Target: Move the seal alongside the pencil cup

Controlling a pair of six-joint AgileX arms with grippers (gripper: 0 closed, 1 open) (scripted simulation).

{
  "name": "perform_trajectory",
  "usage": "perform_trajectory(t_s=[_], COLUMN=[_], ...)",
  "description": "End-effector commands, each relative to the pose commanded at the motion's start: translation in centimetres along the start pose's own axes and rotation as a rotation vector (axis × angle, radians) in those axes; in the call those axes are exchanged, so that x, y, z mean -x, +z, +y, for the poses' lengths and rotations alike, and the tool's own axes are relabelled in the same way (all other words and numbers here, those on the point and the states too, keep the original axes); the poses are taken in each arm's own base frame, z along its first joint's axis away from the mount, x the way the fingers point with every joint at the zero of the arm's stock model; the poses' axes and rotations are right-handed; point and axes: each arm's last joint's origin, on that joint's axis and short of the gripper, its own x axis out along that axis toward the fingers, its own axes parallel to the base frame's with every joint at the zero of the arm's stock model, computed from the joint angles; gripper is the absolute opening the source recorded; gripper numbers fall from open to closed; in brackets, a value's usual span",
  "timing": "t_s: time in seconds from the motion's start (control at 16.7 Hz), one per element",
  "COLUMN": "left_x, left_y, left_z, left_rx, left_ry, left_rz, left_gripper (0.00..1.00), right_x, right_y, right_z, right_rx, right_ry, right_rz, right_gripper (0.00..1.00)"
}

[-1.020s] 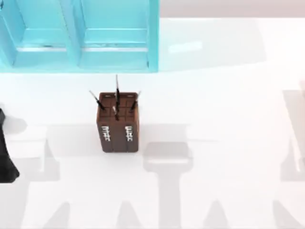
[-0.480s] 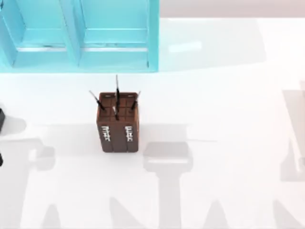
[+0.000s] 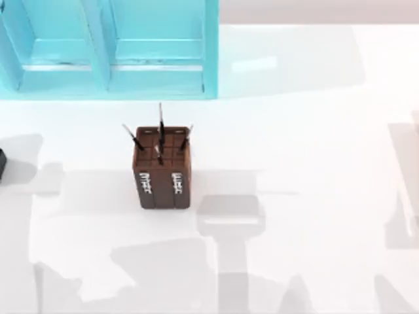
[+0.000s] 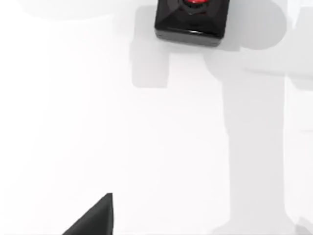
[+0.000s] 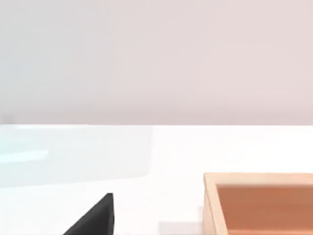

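**Left pincer off the seal, seal not yet by the pencil cup**

Left pincer (image 4: pixel 95 220): a black tip of it shows in the left wrist view, hanging over bare white surface (image 3: pixel 314 131). It touches nothing and holds nothing. Wide or narrow: cannot tell.

Ahead of that pincer and well apart from it sits the seal (image 4: pixel 190 22). It is upright on the surface, black square base down, with the red knob just showing on top. It lies inside a grey shadow patch, with nothing touching it.

Right pincer (image 5: pixel 95 218): same story, a black tip over the surface, nothing in it, opening cannot tell. Ahead of it and off to one side is the corner of an open wooden box (image 5: pixel 259 200) resting on the surface. Past that is a plain pale wall.

Top view: the pencil cup (image 3: pixel 162 173) stands upright and alone near mid-surface, white markings on its front, dark pencils (image 3: pixel 160 127) sticking out of the gridded top. The turquoise cabinet (image 3: pixel 111 46) is behind it, apart. There is a small dark sliver (image 3: pixel 2 163) at the left edge of the surface, level with the cup; cannot tell what it is.
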Motion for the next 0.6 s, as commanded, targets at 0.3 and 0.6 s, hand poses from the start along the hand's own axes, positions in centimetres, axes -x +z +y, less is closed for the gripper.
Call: perform_trajectory(t_s=[0.3, 0.6], left_x=[-3.5, -8.2], left_y=[7.6, 13.0], left_z=[1.1, 1.6], left_rx=[-0.038, -0.102], left_ry=[-0.018, -0.058], left_rz=[0.293, 0.426], left_gripper=[1.00, 1.00], right_x=[0.0, 0.0], right_y=[0.0, 0.0], right_z=[0.0, 0.0], right_rx=[0.000, 0.000], right_ry=[0.000, 0.000], right_rz=[0.000, 0.000], right_gripper=[1.00, 1.00])
